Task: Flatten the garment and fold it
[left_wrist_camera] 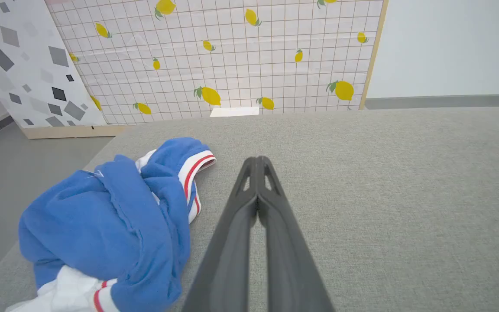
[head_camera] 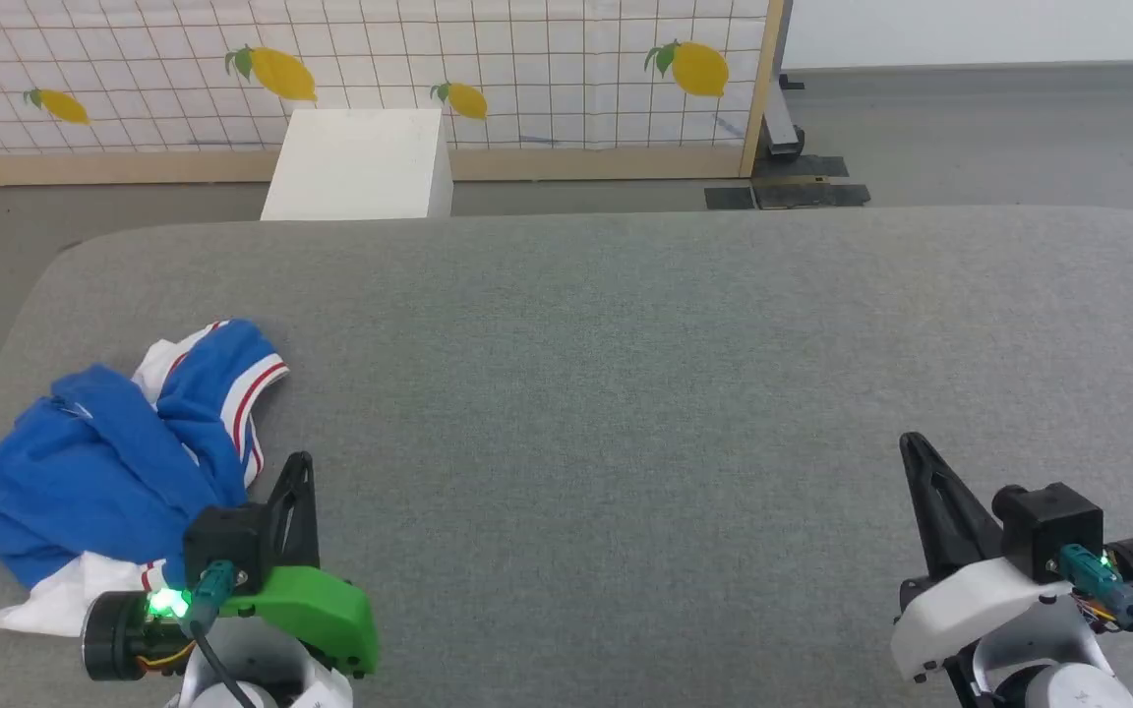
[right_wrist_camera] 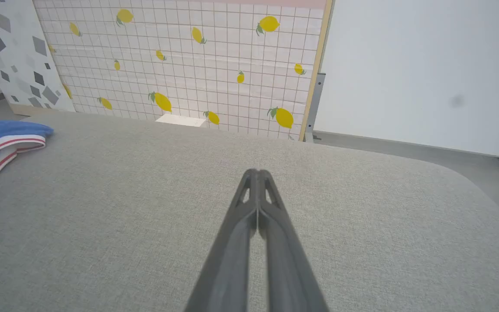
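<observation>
Blue and white, the garment (head_camera: 104, 462) lies crumpled at the left edge of the grey tabletop (head_camera: 626, 393), just beside the left hand (head_camera: 301, 462). That hand and the right hand (head_camera: 911, 444) are both empty, fingers pressed together.

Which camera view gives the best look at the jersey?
The head view: the crumpled jersey lies almost whole, its near edge behind the left gripper. The left wrist view shows it closer but cut off at the bottom. The right wrist view catches a striped edge.
</observation>
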Motion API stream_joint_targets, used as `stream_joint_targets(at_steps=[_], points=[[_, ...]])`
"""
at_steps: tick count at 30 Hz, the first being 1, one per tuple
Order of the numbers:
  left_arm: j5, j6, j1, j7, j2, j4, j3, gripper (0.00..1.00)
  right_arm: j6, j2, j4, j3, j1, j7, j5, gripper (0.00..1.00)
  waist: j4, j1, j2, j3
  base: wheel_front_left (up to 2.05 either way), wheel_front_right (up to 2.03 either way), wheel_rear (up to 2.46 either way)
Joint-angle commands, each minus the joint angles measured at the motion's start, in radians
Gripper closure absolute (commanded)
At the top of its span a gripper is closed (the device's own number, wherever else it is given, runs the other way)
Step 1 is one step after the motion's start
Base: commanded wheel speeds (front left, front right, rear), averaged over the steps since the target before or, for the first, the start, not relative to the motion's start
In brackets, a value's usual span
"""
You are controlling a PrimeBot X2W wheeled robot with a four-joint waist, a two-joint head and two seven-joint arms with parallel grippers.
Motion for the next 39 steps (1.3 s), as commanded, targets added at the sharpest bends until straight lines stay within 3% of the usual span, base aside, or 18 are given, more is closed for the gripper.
stream_joint_targets(at_steps=[1, 27, 28, 39], points=[[0.013, -0.001, -0.003, 0.001, -0.005, -0.003, 0.002, 1.00, -0.002, 0.003, 0.002, 0.001, -0.015, -0.008, -0.006, 1.00, 0.000, 0.0000, 0.0120, 0.000, 0.00, 0.00, 0.00], [0.013, -0.001, -0.003, 0.001, -0.005, -0.003, 0.002, 1.00, -0.002, 0.003, 0.002, 0.001, -0.015, -0.008, -0.006, 1.00, 0.000, 0.0000, 0.0120, 0.000, 0.00, 0.00, 0.00], [0.000, 0.000, 0.000, 0.000, 0.000, 0.000, 0.000, 0.00, 0.000, 0.000, 0.000, 0.000, 0.000, 0.000, 0.000, 0.00, 0.000, 0.0000, 0.0000, 0.000, 0.00, 0.00, 0.00], [-0.016, -0.004, -0.009, -0.018, 0.000, 0.017, -0.015, 0.00, 0.000, 0.000, 0.015, -0.007, 0.003, -0.017, 0.012, 0.00, -0.001, 0.0000, 0.0008, -0.001, 0.00, 0.00, 0.00]])
